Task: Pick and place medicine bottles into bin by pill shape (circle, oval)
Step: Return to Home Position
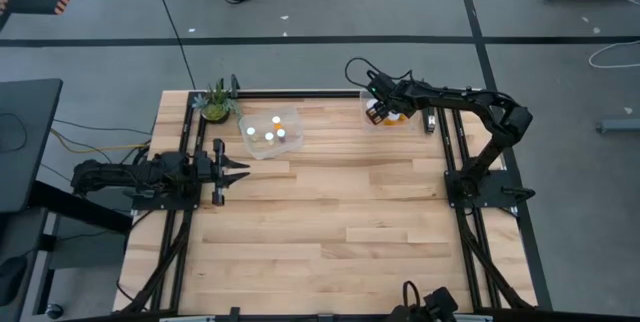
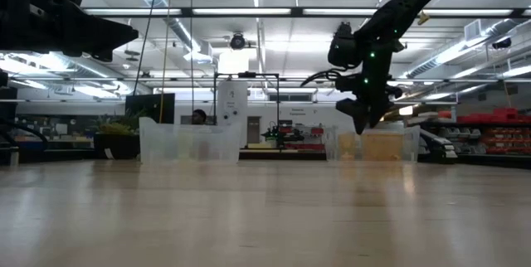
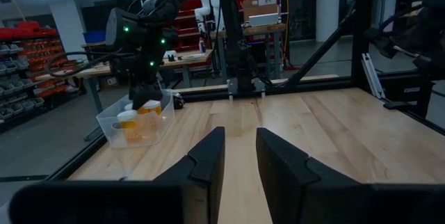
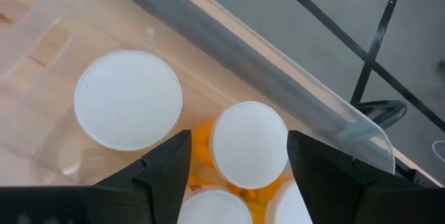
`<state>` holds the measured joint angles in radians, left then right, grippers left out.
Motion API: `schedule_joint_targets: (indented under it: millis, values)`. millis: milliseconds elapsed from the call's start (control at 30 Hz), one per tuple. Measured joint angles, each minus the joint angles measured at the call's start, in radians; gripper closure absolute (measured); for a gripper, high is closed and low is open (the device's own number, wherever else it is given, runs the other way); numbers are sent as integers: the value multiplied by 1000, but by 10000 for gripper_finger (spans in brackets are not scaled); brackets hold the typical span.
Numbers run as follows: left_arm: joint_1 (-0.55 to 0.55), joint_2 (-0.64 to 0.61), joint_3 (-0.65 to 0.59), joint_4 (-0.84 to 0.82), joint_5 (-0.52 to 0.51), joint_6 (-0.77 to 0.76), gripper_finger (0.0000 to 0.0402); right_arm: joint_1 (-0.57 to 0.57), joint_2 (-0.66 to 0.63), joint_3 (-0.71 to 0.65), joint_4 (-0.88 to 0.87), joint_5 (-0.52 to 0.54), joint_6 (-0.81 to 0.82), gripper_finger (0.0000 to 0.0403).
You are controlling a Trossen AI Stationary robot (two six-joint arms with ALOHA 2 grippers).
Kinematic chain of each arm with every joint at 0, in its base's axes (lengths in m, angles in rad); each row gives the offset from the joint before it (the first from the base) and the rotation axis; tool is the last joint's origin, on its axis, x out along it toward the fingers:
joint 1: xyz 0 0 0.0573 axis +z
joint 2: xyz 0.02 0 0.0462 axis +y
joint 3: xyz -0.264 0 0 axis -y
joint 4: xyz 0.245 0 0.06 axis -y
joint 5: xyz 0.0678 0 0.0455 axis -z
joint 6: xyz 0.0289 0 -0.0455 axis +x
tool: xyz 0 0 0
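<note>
A clear bin at the table's far right holds several medicine bottles with white caps and orange bodies. My right gripper hangs open just above it, pointing steeply down. Its fingers stand on either side of one white cap, with orange showing in a gap beside one finger. A wider cap lies next to it. A second clear bin at the far left holds white-capped bottles. My left gripper waits partly open and level at the left edge, holding nothing.
A small potted plant stands at the far left corner behind the left bin. Black frame rails run along the table's left, right and far edges. The wooden top between the arms and toward the near edge is bare boards.
</note>
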<state>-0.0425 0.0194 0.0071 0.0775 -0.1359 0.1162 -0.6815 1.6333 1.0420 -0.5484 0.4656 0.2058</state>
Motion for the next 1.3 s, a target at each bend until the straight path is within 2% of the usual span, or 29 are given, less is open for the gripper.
schedule_joint_targets:
  millis: [300,500,633,933,1167,1300]
  values:
    - [0,0,0,0,0,0,317,-3,-46,0,-4,-83,-34,158]
    - [0,0,0,0,0,0,311,-3,-192,-3,-1,-112,-34,163]
    - [0,0,0,0,0,0,308,-3,-318,-49,27,-187,-40,163]
    - [0,0,0,0,0,0,307,-12,-672,-358,316,-444,-99,163]
    - [0,0,0,0,0,0,315,-11,-909,-565,475,-664,-108,164]
    - [0,0,0,0,0,0,317,-11,-1019,-674,596,-727,-87,164]
